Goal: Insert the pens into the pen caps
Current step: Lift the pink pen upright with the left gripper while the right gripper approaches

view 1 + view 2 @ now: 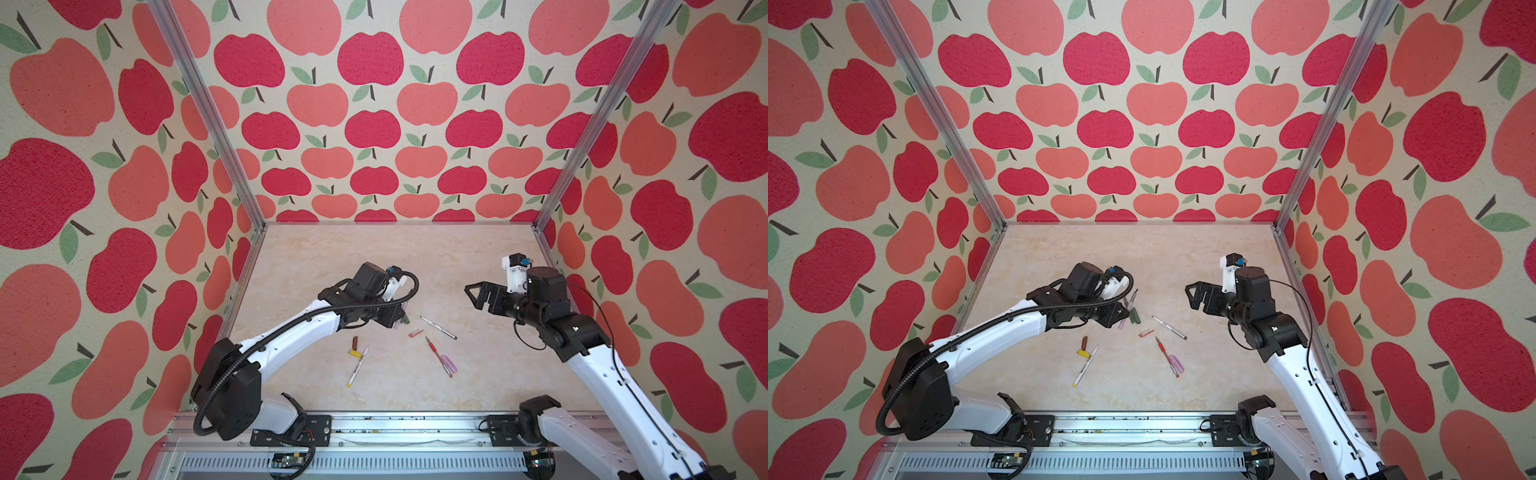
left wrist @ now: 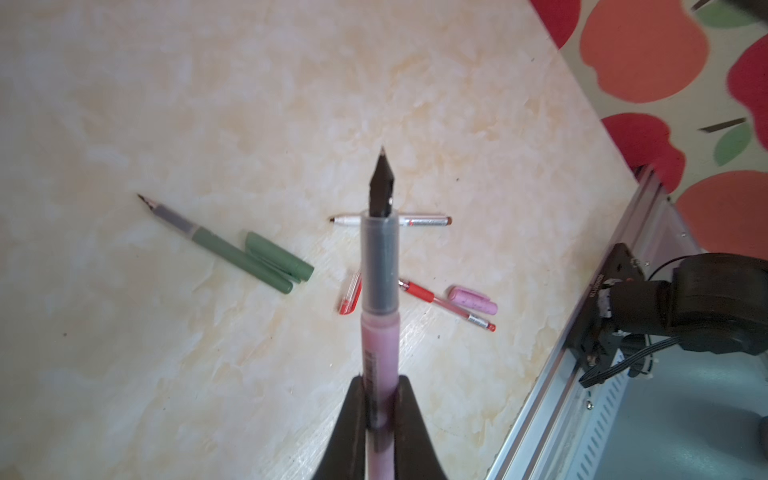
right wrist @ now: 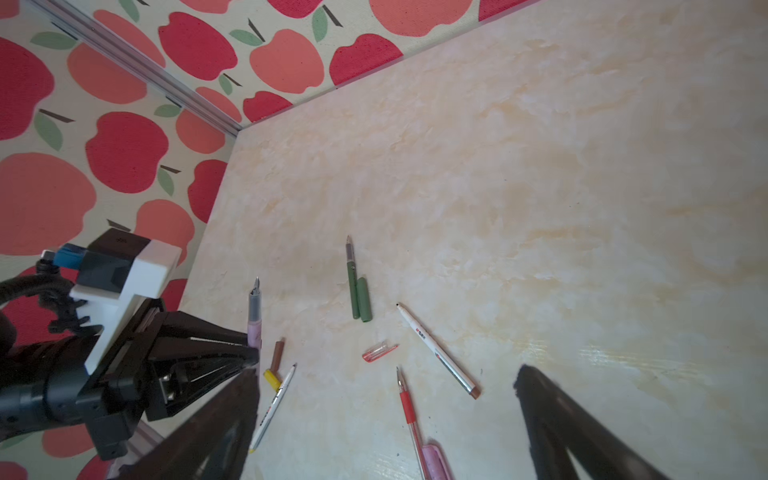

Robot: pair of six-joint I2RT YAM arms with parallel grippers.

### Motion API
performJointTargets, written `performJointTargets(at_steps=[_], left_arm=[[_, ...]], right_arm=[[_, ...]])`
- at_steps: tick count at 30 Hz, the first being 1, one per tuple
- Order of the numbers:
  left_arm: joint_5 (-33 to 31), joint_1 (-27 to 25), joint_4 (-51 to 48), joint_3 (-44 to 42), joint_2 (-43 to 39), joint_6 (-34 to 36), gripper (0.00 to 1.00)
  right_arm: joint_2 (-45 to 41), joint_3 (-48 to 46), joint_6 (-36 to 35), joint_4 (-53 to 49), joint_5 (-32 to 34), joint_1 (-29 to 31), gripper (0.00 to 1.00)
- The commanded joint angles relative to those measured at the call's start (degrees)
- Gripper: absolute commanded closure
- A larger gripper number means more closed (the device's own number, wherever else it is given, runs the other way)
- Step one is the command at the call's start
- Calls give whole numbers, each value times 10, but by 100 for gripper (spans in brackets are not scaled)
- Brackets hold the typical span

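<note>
Left hand [image 2: 381, 399]: closed on the lilac pen [image 2: 380, 353], gripping low on the barrel. The grey section and dark nib stick out past the fingertips.
Right hand [image 1: 477, 296]: jaws spread wide and holding nothing, well apart from the left hand.
Lilac pen, height: it looks lifted off the counter [image 1: 374, 257], though the wrist view is too blurred to be sure.
Dark green pen [image 2: 232, 253]: flat on the counter just beside the left hand, touching the dark green cap [image 2: 278, 259] along its side.
Red cap [image 3: 379, 352]: between the two hands, nearer the left one.
White pen with brown end [image 3: 440, 353]: between the hands, just beyond the red cap from the left hand.
Red pen [image 3: 409, 411]: between the hands, on their base side, with the lilac cap [image 3: 436, 461] touching or just beside its rear end.
Brown cap [image 3: 277, 355] and yellow cap [image 3: 272, 380]: close together behind the left hand, towards its arm's base.
White pen with yellow print [image 3: 274, 407]: just beside the yellow cap, behind the left hand.
</note>
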Motion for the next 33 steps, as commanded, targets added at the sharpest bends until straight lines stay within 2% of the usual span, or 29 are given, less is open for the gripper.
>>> performJointTargets(at_steps=[1,3,6,9,14,19,28,30,33], left_arm=[[131,30,153,-16,-32,-53,96],[170,47,214,-21,-37,-92,95],[204,58,262,-23,-34,-127,95],[212,57,271,-28,-37,-132,95],[217,55,272,-39,-44,-134,95],[224,52,270,-44,-48,-134,95],[228,39,273,-49,-44,-133,95],[229,38,277,-49,-44,-135,95],[230,36,280,-47,-42,-135,95]], right_arm=[[13,20,43,91,-145,2,3],[26,25,61,132,-193,13,6],[40,32,77,174,-217,33,14],[53,39,90,208,-223,51,18],[93,57,95,239,-210,79,21],[144,91,71,234,-191,112,25],[193,120,50,225,-176,135,39],[196,120,46,218,-171,136,47],[199,116,41,212,-166,137,50]])
